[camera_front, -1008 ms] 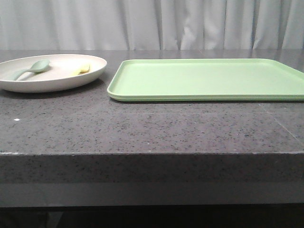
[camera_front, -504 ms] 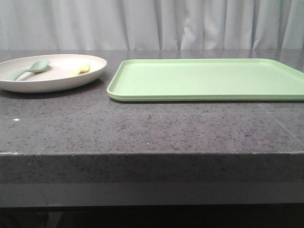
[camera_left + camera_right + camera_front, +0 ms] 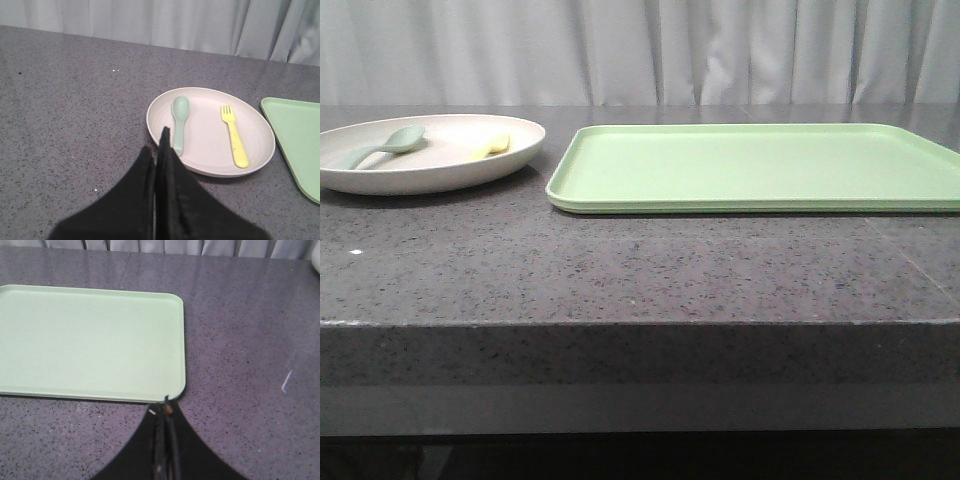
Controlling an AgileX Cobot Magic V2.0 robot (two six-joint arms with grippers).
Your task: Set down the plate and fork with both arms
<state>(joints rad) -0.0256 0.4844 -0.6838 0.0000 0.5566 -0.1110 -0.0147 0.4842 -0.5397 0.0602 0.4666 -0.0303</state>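
2 grippers, left (image 3: 159, 150) and right (image 3: 166, 412), pressed together; plate (image 3: 520, 150) just beside tray (image 3: 560, 190).

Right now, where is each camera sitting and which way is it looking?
Front view: low at the table's near edge, facing forward over the plate and green tray toward the curtain; no robot parts show.
Left wrist view: above the left claw, shut, looking down at plate, spoon and fork.
Right wrist view: above the right claw, shut, looking down at the tray.
All three views share the tray.
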